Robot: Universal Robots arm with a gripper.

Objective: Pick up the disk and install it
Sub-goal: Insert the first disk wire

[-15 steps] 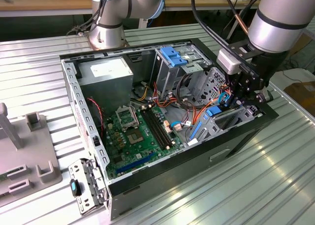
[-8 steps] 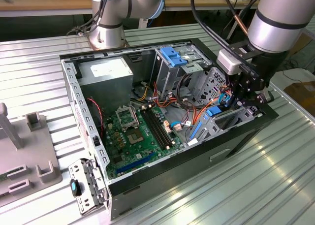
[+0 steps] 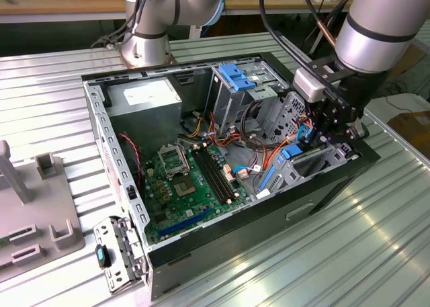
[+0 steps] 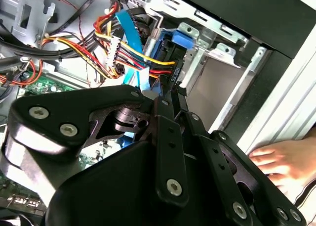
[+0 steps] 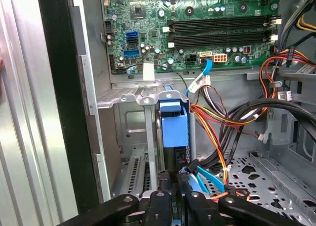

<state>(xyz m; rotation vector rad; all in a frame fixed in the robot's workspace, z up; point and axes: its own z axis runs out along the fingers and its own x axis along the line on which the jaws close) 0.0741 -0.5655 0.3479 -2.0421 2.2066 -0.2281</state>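
The hand (image 5: 175, 194) is clamped on the disk (image 5: 174, 124). The disk stands on edge in a corner bay (image 5: 129, 132) of the case (image 3: 111, 146).

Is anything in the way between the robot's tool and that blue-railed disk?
Nothing visible does. In the first wrist view the tool sits right at the disk, which stands in a metal bay. Coloured wires run close beside them, not between.
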